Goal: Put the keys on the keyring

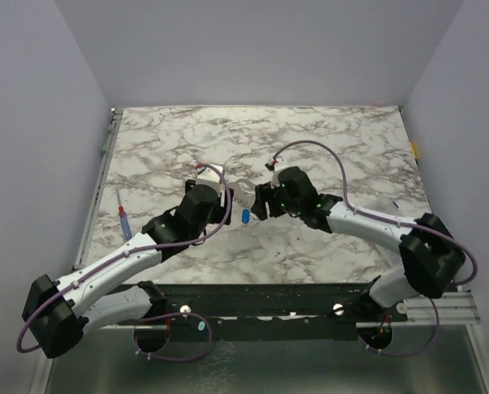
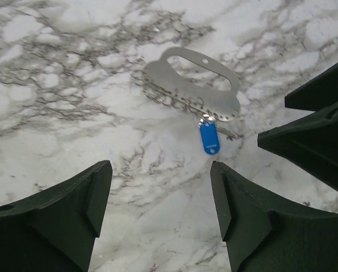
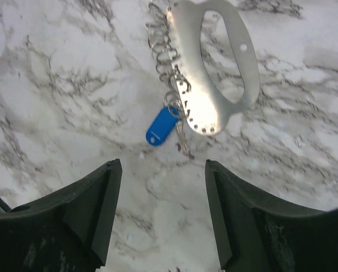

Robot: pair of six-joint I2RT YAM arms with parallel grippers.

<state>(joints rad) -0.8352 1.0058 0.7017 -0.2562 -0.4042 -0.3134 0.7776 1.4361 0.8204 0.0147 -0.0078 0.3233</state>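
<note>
The keyring (image 2: 160, 76) is a flat silvery plate with an oval opening, a row of small holes and several wire rings along one edge; it lies on the marble. A blue-headed key (image 2: 208, 137) hangs from its end, and a slim silvery key (image 3: 182, 139) lies beside the blue head (image 3: 161, 127). My left gripper (image 2: 160, 181) is open just short of the blue key, with only marble between its fingers. My right gripper (image 3: 163, 175) is open too and holds nothing, facing the plate (image 3: 194, 90) from the other side. From above, both grippers (image 1: 226, 205) (image 1: 259, 205) flank the blue key (image 1: 245, 216).
A blue-and-red-handled screwdriver (image 1: 124, 220) lies near the table's left edge. A small dark blue item (image 1: 395, 203) rests at the right. The right gripper's black fingers (image 2: 311, 141) reach into the left wrist view. Purple cables loop over both arms.
</note>
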